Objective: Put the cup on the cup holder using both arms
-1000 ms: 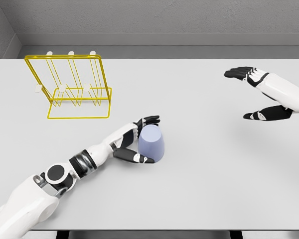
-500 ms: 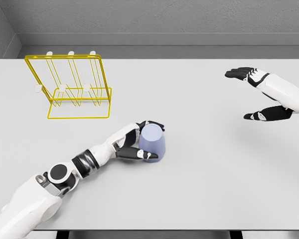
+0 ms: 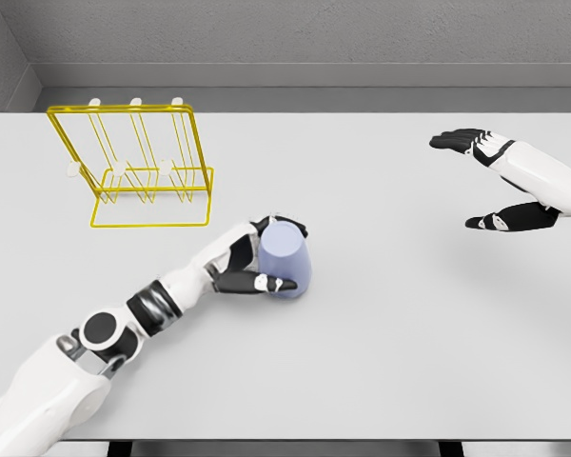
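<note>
Nearest, the left hand [image 3: 250, 264] is wrapping its black fingers [image 3: 266, 283] around the one pale blue cup [image 3: 285, 261] standing mouth-down on the grey table [image 3: 381, 333], while farther off the right hand [image 3: 495, 181] is hovering spread wide, and one yellow wire cup holder [image 3: 138, 167] is standing at the far left.
</note>
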Robot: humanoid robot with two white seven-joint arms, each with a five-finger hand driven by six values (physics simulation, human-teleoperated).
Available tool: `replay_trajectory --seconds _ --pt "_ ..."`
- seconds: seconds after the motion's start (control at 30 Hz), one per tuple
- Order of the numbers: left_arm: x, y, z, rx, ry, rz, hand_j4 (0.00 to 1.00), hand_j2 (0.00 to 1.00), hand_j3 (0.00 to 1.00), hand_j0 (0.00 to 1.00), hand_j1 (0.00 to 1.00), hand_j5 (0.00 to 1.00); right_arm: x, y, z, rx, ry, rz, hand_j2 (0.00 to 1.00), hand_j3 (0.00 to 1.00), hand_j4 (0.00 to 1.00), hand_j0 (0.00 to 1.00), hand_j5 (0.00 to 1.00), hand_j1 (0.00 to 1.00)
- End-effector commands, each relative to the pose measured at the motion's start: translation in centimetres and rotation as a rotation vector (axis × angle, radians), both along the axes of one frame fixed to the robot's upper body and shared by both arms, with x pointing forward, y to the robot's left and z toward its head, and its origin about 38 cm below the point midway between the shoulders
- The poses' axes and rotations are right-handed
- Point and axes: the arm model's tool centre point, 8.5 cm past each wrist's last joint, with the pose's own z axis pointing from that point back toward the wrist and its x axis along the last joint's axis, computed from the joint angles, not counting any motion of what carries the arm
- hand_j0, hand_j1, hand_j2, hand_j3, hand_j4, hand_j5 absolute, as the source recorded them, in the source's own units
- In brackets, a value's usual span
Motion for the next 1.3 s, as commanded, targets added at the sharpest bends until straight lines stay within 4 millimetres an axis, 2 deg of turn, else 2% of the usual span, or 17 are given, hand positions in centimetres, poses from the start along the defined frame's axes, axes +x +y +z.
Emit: replay_trajectory --seconds 0.0,0.1,0.2,0.3,0.53,1.0,1.27 --pt "0.3 0.4 1.9 -0.025 -0.043 0.006 0.61 0.61 0.61 0.61 0.61 0.61 0.0 0.0 0.1 0.008 0.002 0.000 1.00 1.00 1.00 1.00 1.00 1.00" --pt "-0.1 1.5 3.0 -0.028 -0.053 -0.005 0.61 0.61 0.61 0.61 0.61 0.61 0.0 0.0 0.1 0.008 0.001 0.001 1.00 1.00 1.00 1.00 1.00 1.00" --pt "-0.1 2.2 3.2 -0.011 -0.059 -0.003 0.62 0.62 0.62 0.62 0.62 0.62 0.0 0.0 0.1 0.008 0.001 0.001 1.00 1.00 1.00 1.00 1.00 1.00" --pt "-0.3 3.3 4.6 -0.005 -0.084 -0.008 0.62 0.62 0.62 0.62 0.62 0.62 0.0 0.0 0.1 0.008 0.002 0.000 1.00 1.00 1.00 1.00 1.00 1.00" --pt "0.5 6.2 6.5 0.021 -0.122 0.034 0.62 0.62 0.62 0.62 0.62 0.62 0.0 0.0 0.1 0.008 0.002 0.000 1.00 1.00 1.00 1.00 1.00 1.00" --pt "1.5 10.3 9.7 0.033 -0.163 0.095 0.62 0.62 0.62 0.62 0.62 0.62 0.0 -0.1 0.1 0.008 0.001 -0.001 1.00 1.00 1.00 1.00 1.00 1.00" --pt "2.2 11.9 11.3 0.018 -0.188 0.136 0.62 0.62 0.62 0.62 0.62 0.62 0.0 -0.1 0.1 0.008 0.001 -0.001 1.00 1.00 1.00 1.00 1.00 1.00"
